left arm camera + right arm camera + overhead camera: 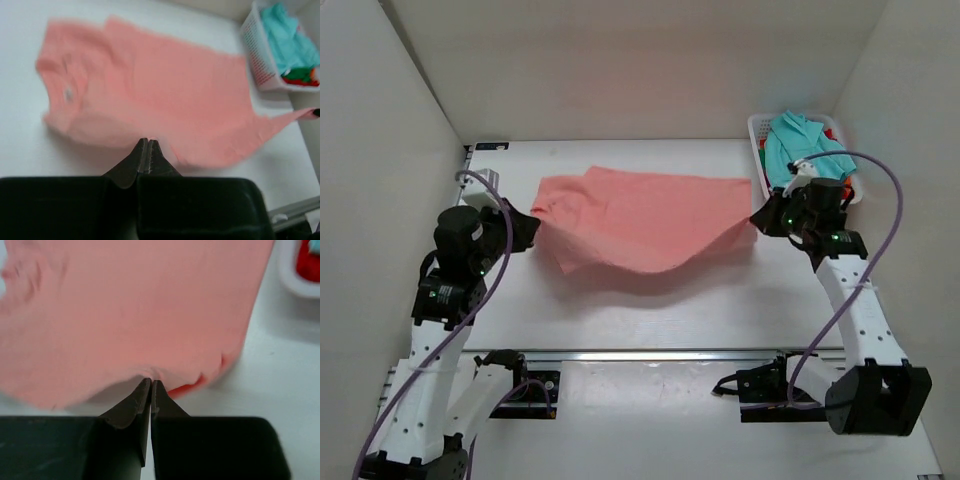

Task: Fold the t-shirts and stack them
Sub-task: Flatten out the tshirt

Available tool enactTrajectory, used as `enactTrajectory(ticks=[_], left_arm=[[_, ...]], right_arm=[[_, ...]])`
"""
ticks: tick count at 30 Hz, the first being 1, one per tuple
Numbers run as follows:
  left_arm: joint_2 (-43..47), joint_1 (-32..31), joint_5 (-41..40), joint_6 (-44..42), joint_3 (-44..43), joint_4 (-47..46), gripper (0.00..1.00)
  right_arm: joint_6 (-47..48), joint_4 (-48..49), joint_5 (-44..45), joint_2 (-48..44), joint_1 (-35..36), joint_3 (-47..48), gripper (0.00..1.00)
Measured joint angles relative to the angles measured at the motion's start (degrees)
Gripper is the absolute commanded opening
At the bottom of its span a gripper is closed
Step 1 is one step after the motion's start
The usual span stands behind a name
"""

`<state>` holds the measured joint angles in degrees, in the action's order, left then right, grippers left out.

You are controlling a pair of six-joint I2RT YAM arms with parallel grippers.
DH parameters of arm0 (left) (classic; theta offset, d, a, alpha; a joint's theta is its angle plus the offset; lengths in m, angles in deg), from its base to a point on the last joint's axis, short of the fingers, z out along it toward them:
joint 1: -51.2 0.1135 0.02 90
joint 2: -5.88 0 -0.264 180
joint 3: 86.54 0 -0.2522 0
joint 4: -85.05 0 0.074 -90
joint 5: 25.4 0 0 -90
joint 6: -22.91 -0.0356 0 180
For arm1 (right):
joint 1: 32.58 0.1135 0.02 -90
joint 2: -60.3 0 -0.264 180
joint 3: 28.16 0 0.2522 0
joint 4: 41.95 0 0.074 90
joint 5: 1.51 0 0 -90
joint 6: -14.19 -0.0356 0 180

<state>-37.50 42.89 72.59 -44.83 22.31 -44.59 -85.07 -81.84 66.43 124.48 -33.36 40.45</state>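
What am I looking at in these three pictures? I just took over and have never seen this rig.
Two robot arms sit at the near edge of a white table. The overhead picture looks down from behind them; the other two come from cameras on each wrist. The left gripper and right gripper are each shut on an edge of a salmon-pink t-shirt, stretched between them. A white basket at the far right holds a teal t-shirt and more clothes.
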Motion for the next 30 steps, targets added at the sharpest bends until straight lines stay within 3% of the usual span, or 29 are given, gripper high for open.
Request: enactTrajectory(ticks=[5, 8, 12, 15, 17, 20, 22, 25, 28, 30], left_arm=[[-4.04, -0.48, -1.92, -1.38, -13.53, 0.09, 0.0], [-8.46, 3.17, 1.01, -2.1, -14.75, -2.12, 0.0], [-20.81, 5.44, 3.39, -2.34, -12.57, -4.37, 0.0], [-36.17, 6.23, 4.94, -2.08, -15.26, -5.27, 0.0], [-46.36, 6.95, 5.99, -1.62, -22.49, -3.45, 0.0], [-54.53, 7.54, 5.66, -1.16, -37.38, -0.72, 0.0], [-55.34, 8.37, 5.11, -0.94, -49.68, 0.94, 0.0], [-51.17, 9.57, 4.59, -0.96, -62.84, -2.56, 0.0], [-38.1, 10.03, 3.45, -1.44, -60.81, -5.46, 0.0], [-27.06, 9.33, 3.45, -1.73, -51.95, -8.74, 0.0]], right_arm=[[-0.42, 1.03, -1.03, -2.29, -1.79, 7.21, 0.0], [-0.46, 3.41, -1.11, 2.14, 0.22, 10.97, 0.0], [-0.02, 3.91, -1.14, 15.47, 4.15, 17.4, 0.0], [0.48, 2.75, -0.44, 28.46, 6.1, 26.29, 0.01], [0.52, -0.52, -0.02, 36.13, 6.8, 36.02, 0.0], [0.98, -4.07, 0.59, 44.06, 7.19, 54.21, 0.0], [1.22, -3.37, 0.9, 45.33, 6.8, 64.59, 0.01], [-0.24, 0.79, -1.55, 38.69, 4.22, 65.79, 0.0], [-0.59, 4.55, -2.58, 28.22, -0.52, 58.66, 0.0], [-0.31, 6.25, -2.54, 23.54, -2.38, 53.05, 0.0]])
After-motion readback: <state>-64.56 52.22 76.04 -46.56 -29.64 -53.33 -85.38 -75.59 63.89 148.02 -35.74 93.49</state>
